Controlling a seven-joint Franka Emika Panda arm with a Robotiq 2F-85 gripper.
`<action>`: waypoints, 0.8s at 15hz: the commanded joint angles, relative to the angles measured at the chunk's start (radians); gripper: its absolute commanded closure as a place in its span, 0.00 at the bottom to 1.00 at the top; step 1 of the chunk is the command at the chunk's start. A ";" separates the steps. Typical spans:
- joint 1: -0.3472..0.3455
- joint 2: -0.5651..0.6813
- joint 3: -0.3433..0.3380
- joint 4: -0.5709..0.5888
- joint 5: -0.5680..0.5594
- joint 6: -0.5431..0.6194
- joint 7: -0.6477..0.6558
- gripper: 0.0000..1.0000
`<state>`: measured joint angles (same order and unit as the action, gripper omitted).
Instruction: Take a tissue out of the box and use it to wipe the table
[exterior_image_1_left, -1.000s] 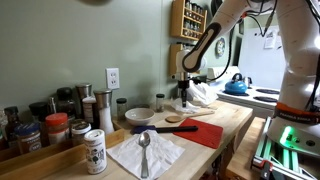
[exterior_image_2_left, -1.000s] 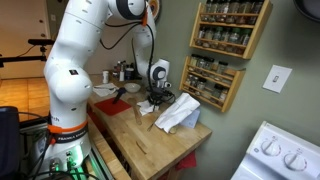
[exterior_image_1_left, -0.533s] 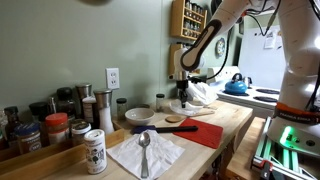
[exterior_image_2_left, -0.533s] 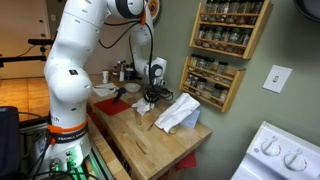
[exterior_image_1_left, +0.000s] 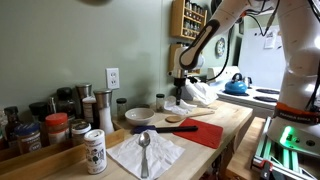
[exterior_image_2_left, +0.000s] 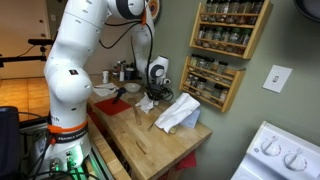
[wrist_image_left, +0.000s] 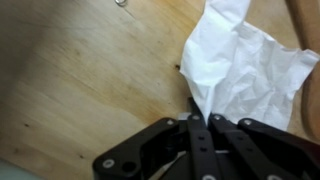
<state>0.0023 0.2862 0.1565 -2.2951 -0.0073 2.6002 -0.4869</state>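
The tissue (exterior_image_1_left: 201, 92) is a crumpled white sheet at the far end of the wooden table (exterior_image_1_left: 228, 124). It also shows in an exterior view (exterior_image_2_left: 178, 112) and fills the upper right of the wrist view (wrist_image_left: 245, 65). My gripper (exterior_image_1_left: 183, 93) (exterior_image_2_left: 150, 98) hangs just above the table, beside the tissue. In the wrist view the black fingers (wrist_image_left: 200, 120) are shut on a narrow corner of the tissue, over bare wood (wrist_image_left: 90, 80). I can make out part of the box; a white tissue lies over it.
A red mat (exterior_image_1_left: 206, 132), wooden spoon (exterior_image_1_left: 176, 125) and white bowl (exterior_image_1_left: 140, 115) lie mid-table. A napkin with spoon (exterior_image_1_left: 145, 152), white can (exterior_image_1_left: 95, 152) and jars (exterior_image_1_left: 45, 130) sit nearer. A spice rack (exterior_image_2_left: 225, 50) hangs behind. The blue kettle (exterior_image_1_left: 236, 86) stands on the stove (exterior_image_2_left: 280, 155).
My gripper has risen a little above the table, and the pinched tissue corner has come up with it. Nothing else has moved.
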 joint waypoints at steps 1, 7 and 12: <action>0.033 0.011 -0.067 -0.005 -0.100 0.054 0.155 1.00; 0.039 0.005 -0.110 -0.018 -0.221 -0.051 0.217 1.00; 0.011 -0.006 -0.042 -0.027 -0.150 -0.165 0.033 1.00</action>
<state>0.0312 0.2950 0.0732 -2.3074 -0.1984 2.4866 -0.3407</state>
